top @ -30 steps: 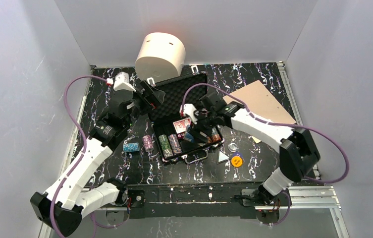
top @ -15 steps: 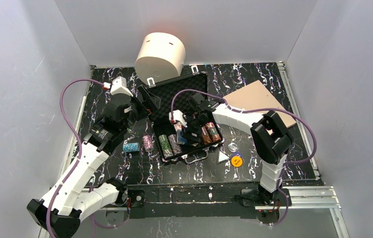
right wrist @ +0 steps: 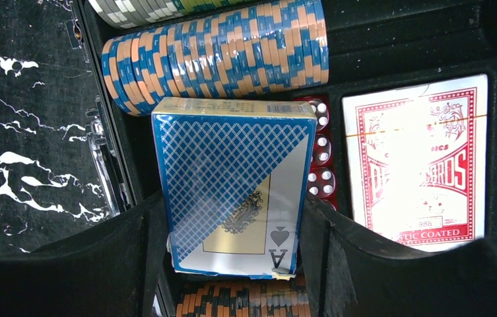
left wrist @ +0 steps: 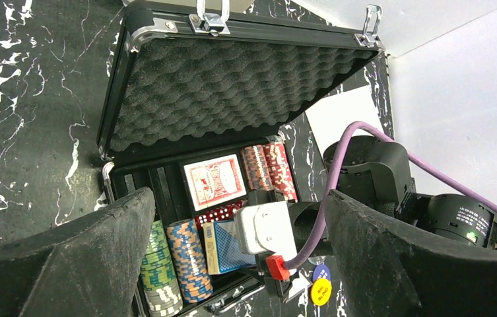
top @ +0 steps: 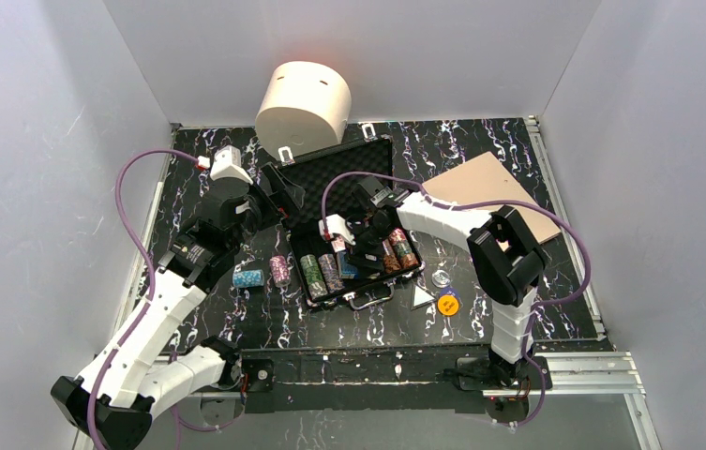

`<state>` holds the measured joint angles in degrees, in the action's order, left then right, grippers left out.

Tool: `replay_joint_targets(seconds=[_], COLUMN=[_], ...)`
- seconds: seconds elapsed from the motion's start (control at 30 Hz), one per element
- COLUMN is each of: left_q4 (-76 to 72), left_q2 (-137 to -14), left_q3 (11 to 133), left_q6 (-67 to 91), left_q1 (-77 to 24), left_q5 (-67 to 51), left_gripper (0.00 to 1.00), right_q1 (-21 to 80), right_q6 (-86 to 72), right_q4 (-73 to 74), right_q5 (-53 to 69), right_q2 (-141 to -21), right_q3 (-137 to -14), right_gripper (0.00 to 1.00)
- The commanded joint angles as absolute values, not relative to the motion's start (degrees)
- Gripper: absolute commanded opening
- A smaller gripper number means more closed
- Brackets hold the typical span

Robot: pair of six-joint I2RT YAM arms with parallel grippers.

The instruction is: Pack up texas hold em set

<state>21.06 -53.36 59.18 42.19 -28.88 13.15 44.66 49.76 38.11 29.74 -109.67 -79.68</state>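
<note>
As right pincer (right wrist: 232, 214) grips blue deck (right wrist: 229, 172), further into briefcase (left wrist: 232, 86) vs. before

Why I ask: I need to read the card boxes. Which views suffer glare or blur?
Right wrist: glare bleaches the print on the red deck, while the blue deck is crisp. Left wrist: sharp and evenly lit, but the decks are small. Top external: even light, decks too tiny to read.

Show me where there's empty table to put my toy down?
The bare strip of black marbled table in front of the open black foam-lined case is free. So is the far patch between the case and the flat tan board. Crowded: inside the case, and beside the round yellow button.
</note>
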Motion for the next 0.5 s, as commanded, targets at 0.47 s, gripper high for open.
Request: replay_joint_targets(seconds=[0.47], left_q4=[22.7], left_q2=[-53.09], left_q3=[61.34], left_q6=[38.82], left_q1=[-28.83], left_q5=[18.85], left_gripper=[0.98], right_q1=[44.56], right_q6=[49.91], right_q4=[43.72], right_q5=[32.46], right_q2=[-104.28], right_q3=[-86.56], right_gripper=[0.99])
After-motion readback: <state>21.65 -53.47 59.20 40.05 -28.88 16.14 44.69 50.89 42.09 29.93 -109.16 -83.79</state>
